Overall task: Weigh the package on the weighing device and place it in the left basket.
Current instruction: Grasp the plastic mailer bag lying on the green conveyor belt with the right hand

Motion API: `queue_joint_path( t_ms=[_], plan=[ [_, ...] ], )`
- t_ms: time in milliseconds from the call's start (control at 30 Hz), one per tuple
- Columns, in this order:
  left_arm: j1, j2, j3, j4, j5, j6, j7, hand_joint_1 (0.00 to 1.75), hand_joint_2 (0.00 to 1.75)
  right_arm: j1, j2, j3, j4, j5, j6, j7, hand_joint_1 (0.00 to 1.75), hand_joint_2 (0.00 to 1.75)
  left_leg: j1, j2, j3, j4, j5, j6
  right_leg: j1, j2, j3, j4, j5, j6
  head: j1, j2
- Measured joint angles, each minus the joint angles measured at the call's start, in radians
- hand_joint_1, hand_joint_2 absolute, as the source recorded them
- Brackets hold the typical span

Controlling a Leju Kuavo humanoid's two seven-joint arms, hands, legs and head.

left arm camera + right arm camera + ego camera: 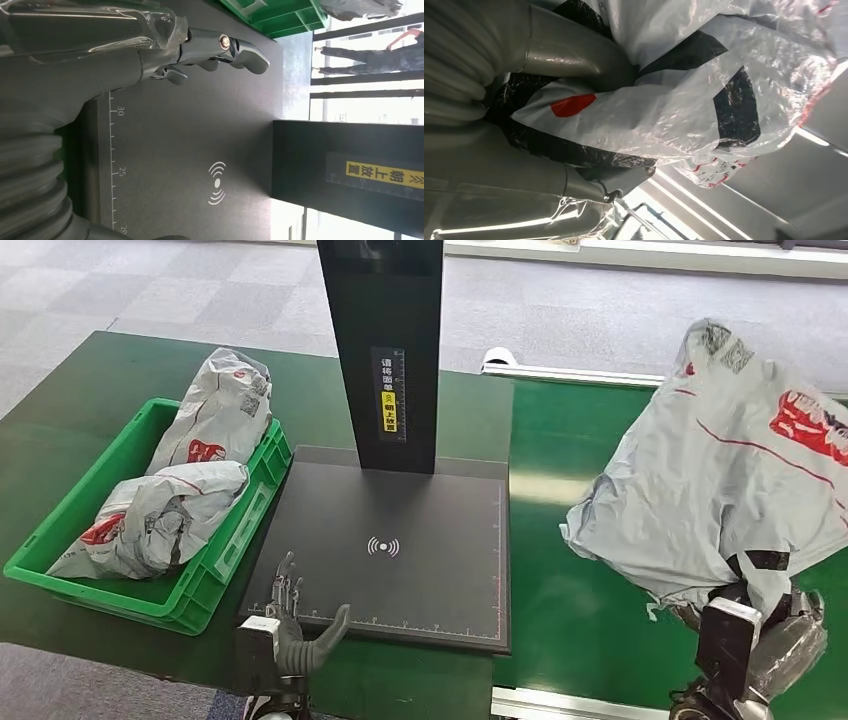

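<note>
My right hand (765, 640) grips the grey package (730, 460) from below, holding it up over the green surface (570, 610). The scale platform (400, 550) lies to its left. My left hand (290, 615) rests released at the platform's near edge.

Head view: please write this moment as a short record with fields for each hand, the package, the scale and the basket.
right hand: grips the grey package, lifted over the green conveyor
left hand: open, at the near left corner of the scale
scale platform: bare, nothing on it
green basket: left of the scale, holds two grey packages
weighing: not yet done
</note>
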Motion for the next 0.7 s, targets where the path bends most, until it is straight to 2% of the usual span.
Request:
queue_joint_path(
  t_ms=[100, 267, 700],
  plan=[
    [0.005, 0.01, 0.0, -0.018, -0.013, -0.009, 0.0, 0.0, 1.75, 0.048, 0.027, 0.048, -0.122, 0.013, -0.002, -0.026, 1.75, 1.75, 0.0, 0.0, 0.0, 0.0, 0.0, 0.0, 0.0, 0.0, 0.0, 0.0, 0.0, 0.0, 0.0, 0.0],
    [0.011, 0.026, -0.001, -0.041, -0.043, -0.013, 0.0, 0.0, 1.75, 0.088, 0.051, 0.104, -0.224, 0.011, 0.005, -0.038, 1.75, 1.75, 0.0, 0.0, 0.001, 0.0, 0.0, 0.0, 0.0, 0.0, 0.001, 0.0, 0.0, 0.0, 0.0, 0.0],
    [0.014, 0.048, -0.008, -0.069, -0.061, -0.013, 0.0, 0.0, 1.75, 0.112, 0.065, 0.164, -0.291, 0.0, 0.019, -0.04, 1.75, 1.75, 0.0, 0.0, 0.001, 0.0, 0.0, 0.0, 0.0, 0.0, 0.001, 0.0, 0.0, 0.0, 0.0, 0.0]
  ],
)
